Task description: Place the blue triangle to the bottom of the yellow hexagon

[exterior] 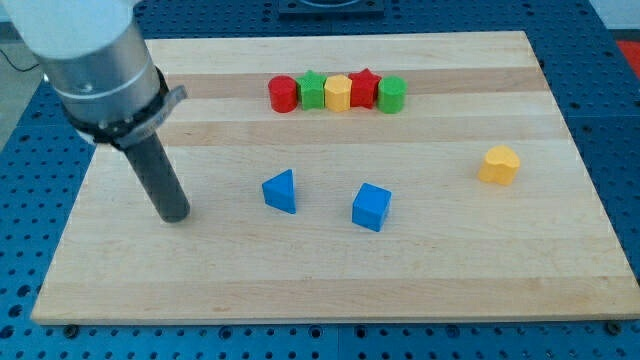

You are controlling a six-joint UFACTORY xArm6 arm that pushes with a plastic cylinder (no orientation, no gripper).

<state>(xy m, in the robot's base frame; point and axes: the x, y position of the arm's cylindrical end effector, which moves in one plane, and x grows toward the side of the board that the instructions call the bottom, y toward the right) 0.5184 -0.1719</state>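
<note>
The blue triangle (281, 191) lies on the wooden board a little left of the middle. The yellow hexagon (338, 92) stands in a row of blocks near the view's top, well above the triangle. My tip (176, 215) rests on the board to the left of the blue triangle, about a hundred pixels away and slightly lower. It touches no block.
The top row runs, left to right: red cylinder (283, 94), green star (313, 89), yellow hexagon, red star (363, 87), green cylinder (391, 94). A blue cube (371, 207) lies right of the triangle. A yellow block (500, 164) lies at the right.
</note>
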